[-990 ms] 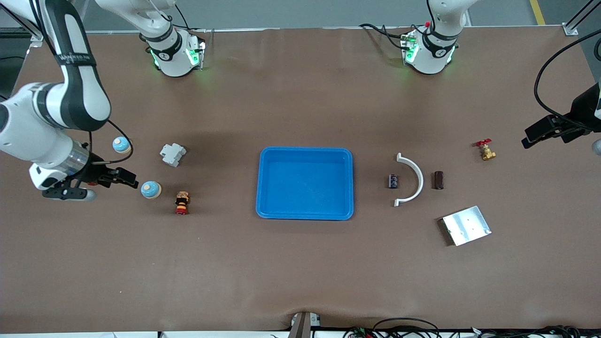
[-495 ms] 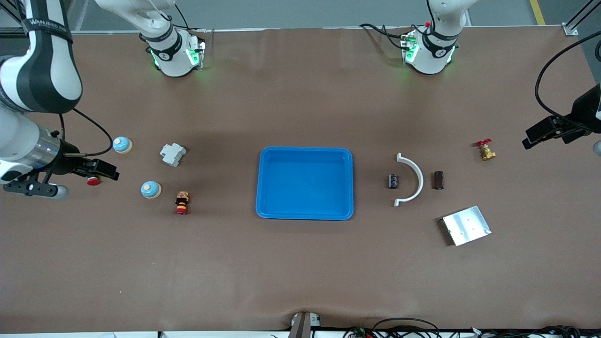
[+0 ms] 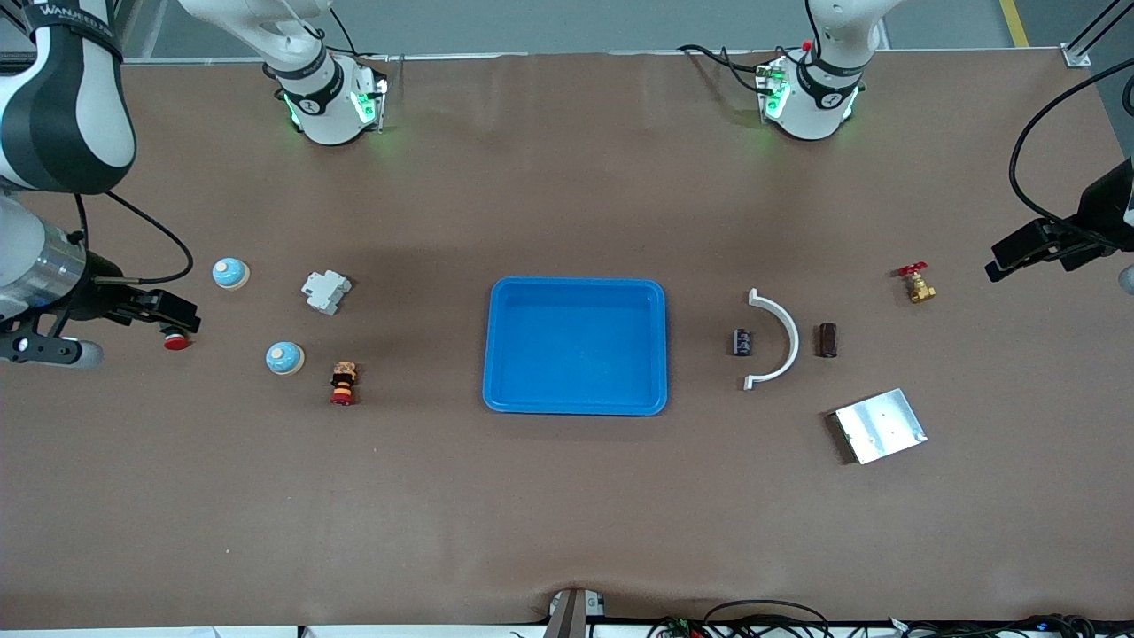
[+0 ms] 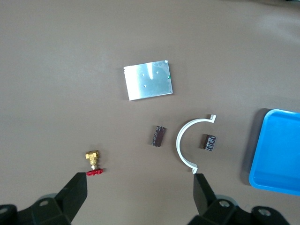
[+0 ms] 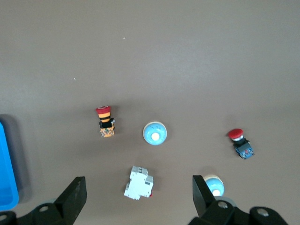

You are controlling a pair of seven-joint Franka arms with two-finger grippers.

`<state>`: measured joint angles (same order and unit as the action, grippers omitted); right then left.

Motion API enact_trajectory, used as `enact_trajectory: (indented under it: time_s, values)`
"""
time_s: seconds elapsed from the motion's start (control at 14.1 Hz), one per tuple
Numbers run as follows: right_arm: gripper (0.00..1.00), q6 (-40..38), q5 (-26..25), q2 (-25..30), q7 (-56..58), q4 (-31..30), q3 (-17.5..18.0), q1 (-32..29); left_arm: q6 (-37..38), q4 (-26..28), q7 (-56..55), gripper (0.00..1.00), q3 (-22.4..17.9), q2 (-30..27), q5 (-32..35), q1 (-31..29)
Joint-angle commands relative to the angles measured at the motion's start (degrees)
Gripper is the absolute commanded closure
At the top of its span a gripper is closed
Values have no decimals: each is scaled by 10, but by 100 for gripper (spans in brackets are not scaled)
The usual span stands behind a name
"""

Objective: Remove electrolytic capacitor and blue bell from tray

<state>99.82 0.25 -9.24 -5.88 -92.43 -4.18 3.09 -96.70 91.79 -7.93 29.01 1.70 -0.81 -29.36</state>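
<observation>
The right gripper (image 3: 182, 312), jaws apart and empty, is held over the table's right-arm end; the left gripper (image 3: 1005, 255), likewise apart, waits. The tray (image 3: 576, 288) lies empty: the electrolytic capacitor (image 3: 741, 342) and blue bell (image 3: 284, 357) rest outside, so only clean retreat is judged needed.

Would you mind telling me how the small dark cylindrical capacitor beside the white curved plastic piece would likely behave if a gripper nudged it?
The small dark cylindrical capacitor lies on its side on the table, so it would probably roll. It looks small, so likely light and easily knocked. The white curved plastic piece beside it might stop it.
</observation>
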Motion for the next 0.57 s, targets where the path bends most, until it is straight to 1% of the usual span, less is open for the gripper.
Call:
enact_trajectory:
  time_s: [0.0, 0.21, 0.28, 0.49]
  values:
    - [0, -39, -11, 0, 12, 30, 1, 1, 8, -13, -2, 0, 1, 3, -9, 3]
    - [0, -32, -13, 0, 10, 46, 1, 1, 8, -13, -3, 0, -2, 1, -9, 12]
    - [0, -32, -13, -2, 10, 58, 1, 1, 8, -13, -3, 0, -17, 1, -8, 25]
    - [0, -36, -13, -2, 12, 75, 0, -2, 8, -13, -2, 0, -102, 0, -9, 107]
